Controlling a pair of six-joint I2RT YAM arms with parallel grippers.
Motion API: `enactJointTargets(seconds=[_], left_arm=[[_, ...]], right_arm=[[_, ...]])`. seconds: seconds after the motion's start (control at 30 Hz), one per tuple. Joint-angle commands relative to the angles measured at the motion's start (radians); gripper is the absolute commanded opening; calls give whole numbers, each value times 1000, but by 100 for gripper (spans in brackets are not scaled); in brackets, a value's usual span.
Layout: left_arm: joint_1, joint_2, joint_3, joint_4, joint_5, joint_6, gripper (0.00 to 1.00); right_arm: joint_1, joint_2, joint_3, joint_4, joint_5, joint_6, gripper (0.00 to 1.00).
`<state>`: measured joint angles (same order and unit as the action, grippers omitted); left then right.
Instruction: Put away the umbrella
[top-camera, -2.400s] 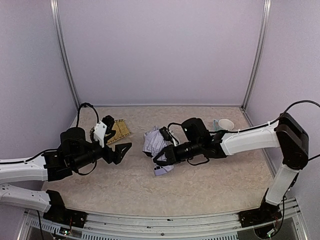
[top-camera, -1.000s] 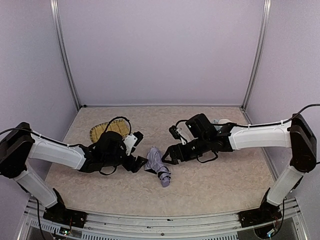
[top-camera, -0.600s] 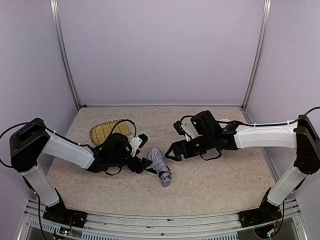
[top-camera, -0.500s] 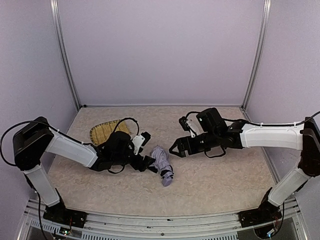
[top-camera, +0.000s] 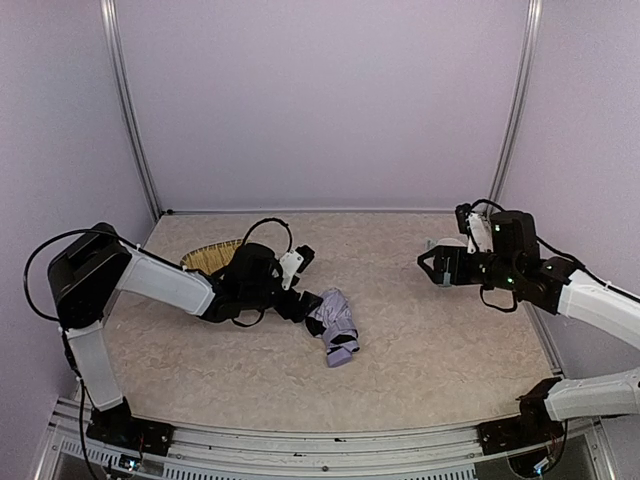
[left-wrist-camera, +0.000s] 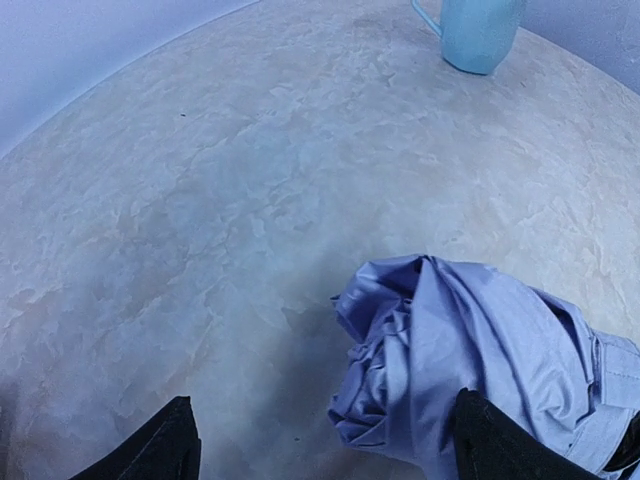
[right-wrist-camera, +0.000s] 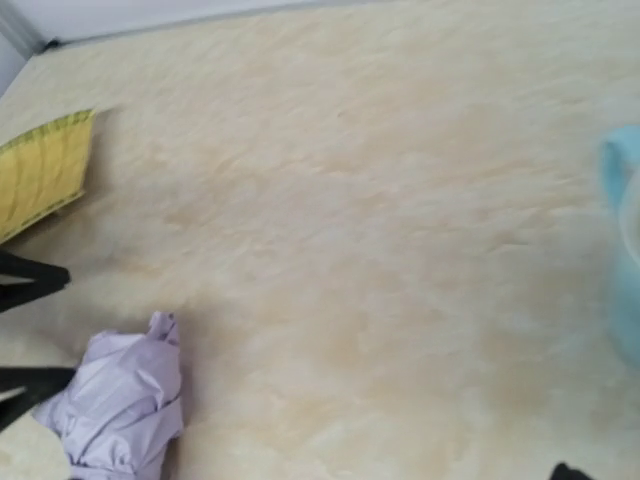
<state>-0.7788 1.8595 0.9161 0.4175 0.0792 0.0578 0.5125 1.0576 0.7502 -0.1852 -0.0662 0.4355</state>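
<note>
Down on the marbled table, near its middle, lies the umbrella. It is collapsed into a crumpled lavender bundle, lying flat and angled toward the near edge, with a dark patch showing by its near end.

That looks like a light load, but an awkward one. The fabric is soft and loose, so a pinch on a fold alone would probably just lift cloth and let the rest sag or unfurl. The stiff core should run along the bundle's length, so I'd clamp across the thick middle and squeeze through the fabric onto it. The cloth may slip a little against smooth pads.

A woven yellow mat sits well off to the left rear.

Now the left gripper: it is right at the umbrella's end with its jaws spread wide. One of its fingers is against the fabric, and the other stands apart over bare table. Nothing is held.

The right gripper hangs well away at the right. Its jaws look spread and hold nothing.

A pale blue cup stands at the far side, clear of all this.
</note>
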Motion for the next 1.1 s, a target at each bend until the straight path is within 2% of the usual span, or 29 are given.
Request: enactJointTargets(seconds=[0.0, 0.17, 0.3, 0.5, 0.7, 0.77, 0.93, 1.07], left_arm=[[21, 6, -1, -46, 20, 20, 85], [38, -21, -87, -51, 15, -11, 84], [37, -30, -122, -40, 18, -42, 84], [41, -36, -165, -23, -1, -57, 84], [42, -64, -194, -16, -17, -69, 84], [42, -97, -215, -15, -39, -71, 84], [48, -273, -285, -50, -135, -57, 85], [98, -459, -335, -83, -194, -45, 87]], right_arm=[[-12, -38, -49, 19, -3, -48, 97], [4, 34, -70, -2, -44, -56, 87], [68, 146, -95, 105, -108, -34, 85], [146, 378, -7, 114, -126, -53, 82], [193, 516, 67, 107, -132, -52, 82], [193, 497, 63, 114, -129, -50, 82], [175, 356, 37, 82, -1, -113, 87], [82, 188, 13, 43, 105, -179, 90]])
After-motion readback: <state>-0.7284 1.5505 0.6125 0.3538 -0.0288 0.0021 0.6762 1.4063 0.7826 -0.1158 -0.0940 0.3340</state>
